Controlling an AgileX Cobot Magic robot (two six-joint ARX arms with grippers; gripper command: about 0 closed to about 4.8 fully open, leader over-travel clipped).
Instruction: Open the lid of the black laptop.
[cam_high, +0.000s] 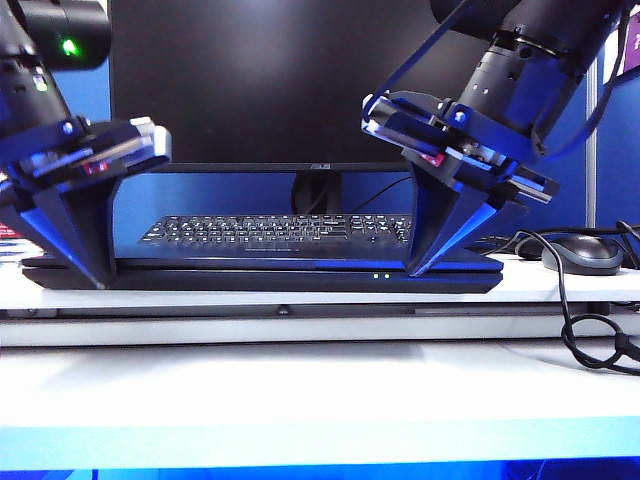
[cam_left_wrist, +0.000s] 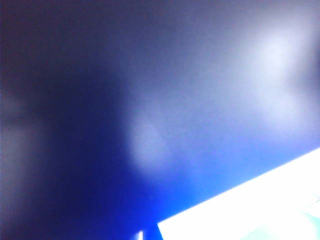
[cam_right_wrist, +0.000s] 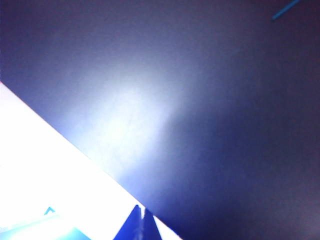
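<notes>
Exterior view: black laptop (cam_high: 262, 275), long axis left-right, front edge toward camera, lower centre on white surface (cam_high: 300, 390); lid (cam_high: 200, 262) down. Left gripper (cam_high: 98, 283) at its left end, right gripper (cam_high: 415, 271) right-centre; finger spacing unclear.

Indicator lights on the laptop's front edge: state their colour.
Green-white, two small dots on the black laptop front edge, indicator lights; exterior view shows them best.

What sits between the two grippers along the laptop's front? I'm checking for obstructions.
In the exterior view, only the closed black laptop spans from the left gripper to the right gripper; a separate keyboard lies behind.
</notes>
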